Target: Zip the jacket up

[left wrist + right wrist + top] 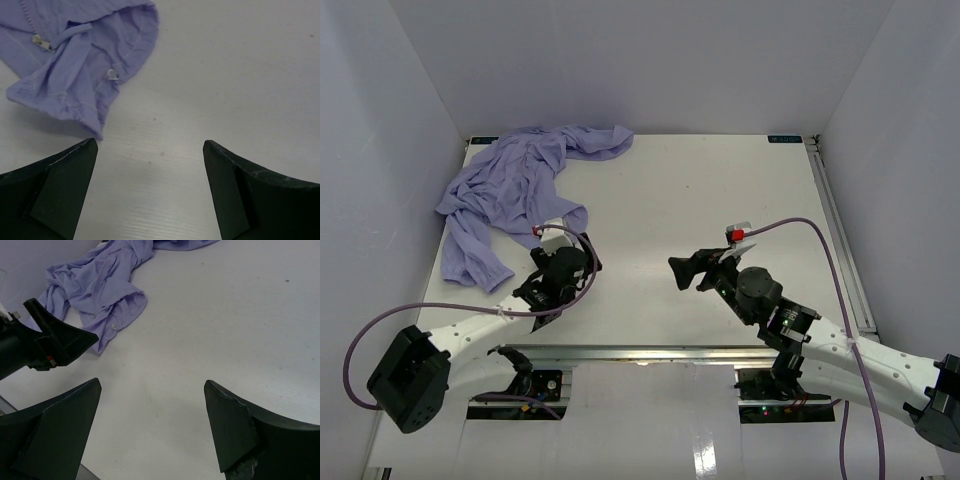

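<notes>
Top external: your jacket (510, 185) is lying crumpled upper left; left end effector (150, 145) and right end effector (152, 382) are gaping wide, holding nothing.

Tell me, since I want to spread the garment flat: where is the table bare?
Bare: the white table at centre and far right, from the crumpled lavender fabric jacket to the right edge, and the strip between the open black left gripper and right gripper. Crowded: the far left corner, where the jacket lies heaped, reaching almost to the left gripper.
</notes>
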`<state>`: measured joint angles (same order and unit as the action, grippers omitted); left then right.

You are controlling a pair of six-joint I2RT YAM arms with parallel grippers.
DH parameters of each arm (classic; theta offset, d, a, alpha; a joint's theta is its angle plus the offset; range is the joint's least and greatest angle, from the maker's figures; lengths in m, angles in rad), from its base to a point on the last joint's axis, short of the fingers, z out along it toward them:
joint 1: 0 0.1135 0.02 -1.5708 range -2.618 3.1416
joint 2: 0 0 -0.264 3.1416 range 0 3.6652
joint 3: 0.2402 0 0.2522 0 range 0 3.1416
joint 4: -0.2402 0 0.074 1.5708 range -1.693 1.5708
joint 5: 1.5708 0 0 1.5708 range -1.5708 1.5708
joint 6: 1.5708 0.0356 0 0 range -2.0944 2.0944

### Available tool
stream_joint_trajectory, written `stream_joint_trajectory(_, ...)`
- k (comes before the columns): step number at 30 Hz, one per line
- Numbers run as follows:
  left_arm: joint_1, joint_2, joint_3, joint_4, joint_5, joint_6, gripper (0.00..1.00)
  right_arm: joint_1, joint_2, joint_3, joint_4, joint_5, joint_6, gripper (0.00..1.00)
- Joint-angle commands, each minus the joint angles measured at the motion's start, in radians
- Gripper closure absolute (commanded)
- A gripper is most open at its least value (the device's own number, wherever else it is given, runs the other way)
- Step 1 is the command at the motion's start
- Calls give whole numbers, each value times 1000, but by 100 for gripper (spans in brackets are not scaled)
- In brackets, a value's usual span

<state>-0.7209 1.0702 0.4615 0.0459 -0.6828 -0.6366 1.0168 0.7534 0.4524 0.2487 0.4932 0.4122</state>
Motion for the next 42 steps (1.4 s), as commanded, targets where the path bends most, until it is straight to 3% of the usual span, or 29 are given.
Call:
stream_joint_trajectory(1,78,82,33,-54,-27,-55,3,5,-17,-12,61,-27,9,10)
stream_joint_trajectory(6,132,215,60,-28,-16,-43,12,6,-29,-15,61,-34,34,10)
stream_joint_trajectory(10,224,327,90,6,73,-49,13,5,-44,-37,91,-62,33,10)
stream_joint_trajectory(12,250,374,104,23,122,-40,19,5,-49,-40,97,-70,33,10)
stream_joint_trajectory(14,253,381,105,35,159,-23,31,5,-49,-40,98,-71,31,10)
stream_joint_trajectory(17,252,310,74,59,213,-7,59,6,-46,-42,106,-67,25,10)
stream_joint_trajectory(20,250,216,27,93,273,-6,97,5,-35,-40,102,-62,31,10)
stream_joint_trajectory(21,244,188,12,103,308,-13,99,5,-31,-39,102,-61,32,10)
stream_joint_trajectory(24,214,143,-30,153,407,-26,100,5,-21,-36,93,-46,33,10)
stream_joint_trajectory(27,151,179,-25,226,632,12,100,5,-13,-26,67,5,34,10)
stream_joint_trajectory(32,-2,254,41,266,726,98,100,6,-23,-34,49,79,29,10)
stream_joint_trajectory(36,-44,260,49,315,825,132,100,6,-40,-38,38,106,27,10)
stream_joint_trajectory(37,-45,255,44,330,850,139,95,6,-43,-38,37,108,27,10)
stream_joint_trajectory(39,-49,239,26,371,918,169,65,5,-54,-40,35,114,27,10)
stream_joint_trajectory(40,-49,230,23,384,926,173,61,5,-58,-40,35,114,27,10)
stream_joint_trajectory(42,-49,195,5,411,962,188,34,6,-71,-42,35,95,15,10)
